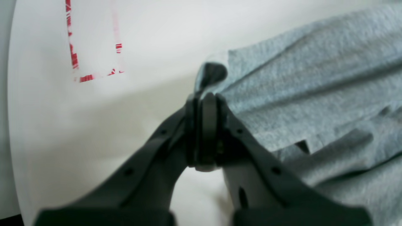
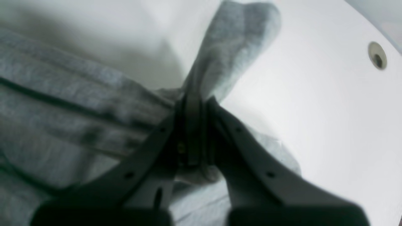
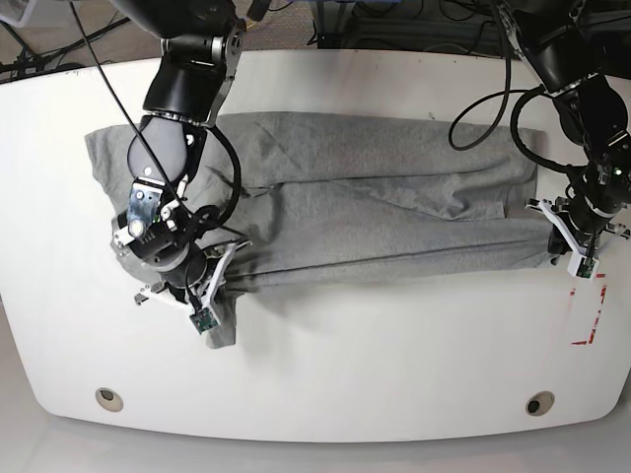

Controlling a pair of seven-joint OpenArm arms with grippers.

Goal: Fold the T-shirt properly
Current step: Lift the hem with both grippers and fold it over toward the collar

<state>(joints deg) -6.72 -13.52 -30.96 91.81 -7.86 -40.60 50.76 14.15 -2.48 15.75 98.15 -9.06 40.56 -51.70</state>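
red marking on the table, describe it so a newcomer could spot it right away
Start at the white table in the base view and follow the T-shirt to the end pinched by the left gripper. Just past it, near the table edge, sits the red tape outline: the only coloured mark on the surface.

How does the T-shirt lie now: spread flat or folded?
Partly folded: the T-shirt lies in a long, creased band across the table, each end pinched in shut jaws.

Both wrist views are blurring. No print is showing on the T-shirt (image 3: 375, 197). The right arm (image 3: 177, 148) is covering the cloth at 9 o'clock. Both arms are running off the frame at 12 o'clock.
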